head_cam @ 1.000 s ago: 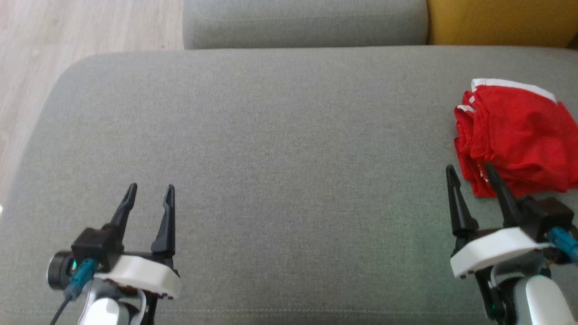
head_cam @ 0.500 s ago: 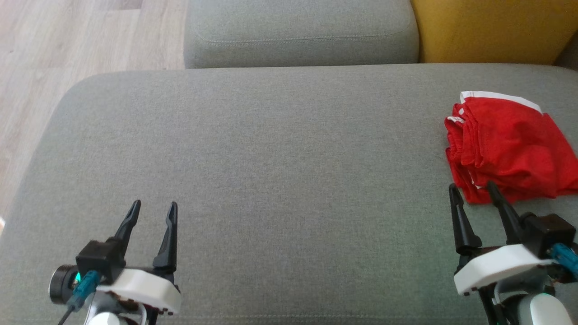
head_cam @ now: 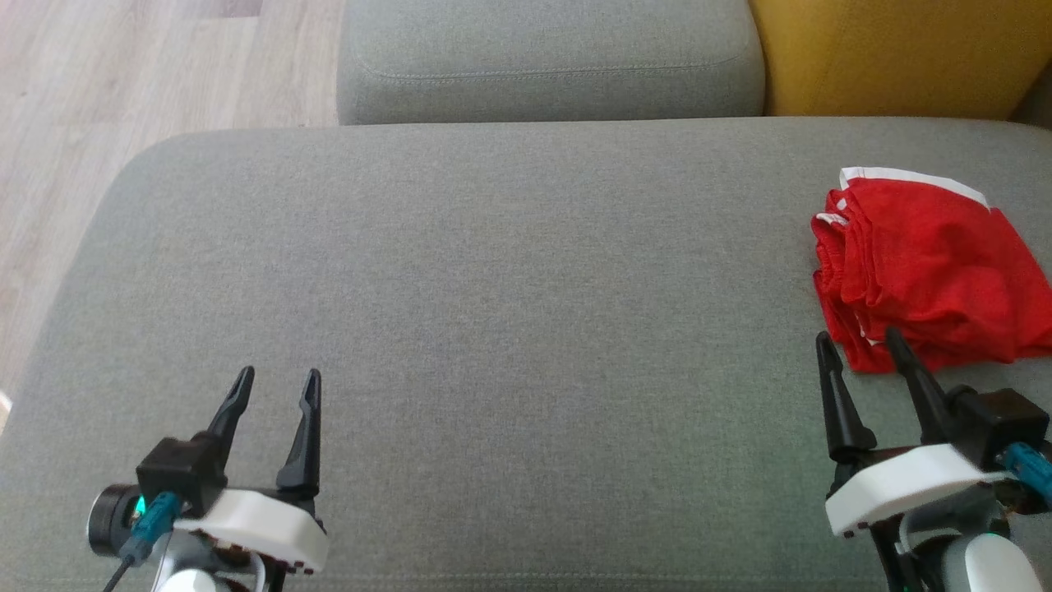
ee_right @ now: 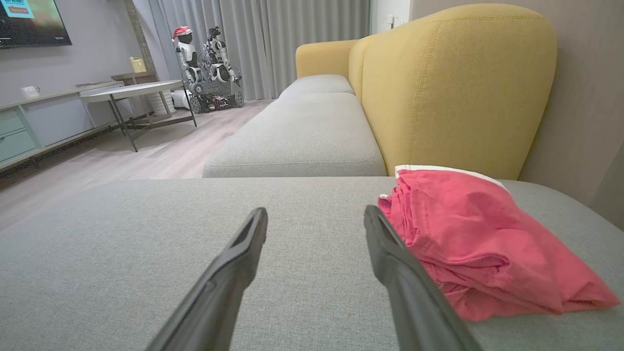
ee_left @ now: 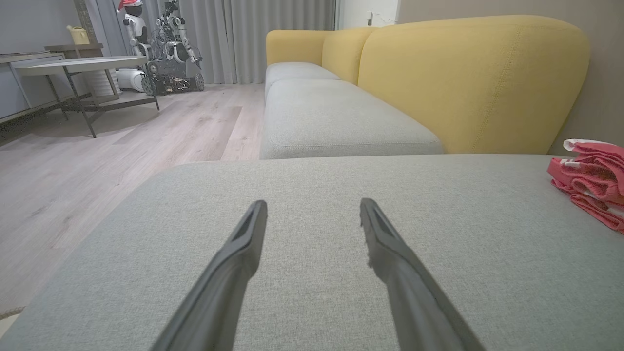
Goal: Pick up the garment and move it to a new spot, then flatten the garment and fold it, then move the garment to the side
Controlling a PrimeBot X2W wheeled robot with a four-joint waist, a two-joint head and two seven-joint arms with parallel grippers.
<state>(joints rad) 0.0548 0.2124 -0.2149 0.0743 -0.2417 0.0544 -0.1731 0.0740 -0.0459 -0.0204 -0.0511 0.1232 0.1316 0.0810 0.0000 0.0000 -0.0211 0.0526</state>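
grey seat cushion (head_cam: 509,312) serves as the work surface, with a yellow backrest (head_cam: 888,57) behind its far right corner. red garment (head_cam: 929,263), white trim on its far edge, lies as a compact layered bundle at the cushion's right side. right gripper (head_cam: 855,339) sits just short of its near edge, fingers spread, holding nothing. left gripper (head_cam: 278,378) is low at the left, likewise spread and empty, well apart. judgement: garment folded and set aside; both arms parked clear so the stack is not disturbed.
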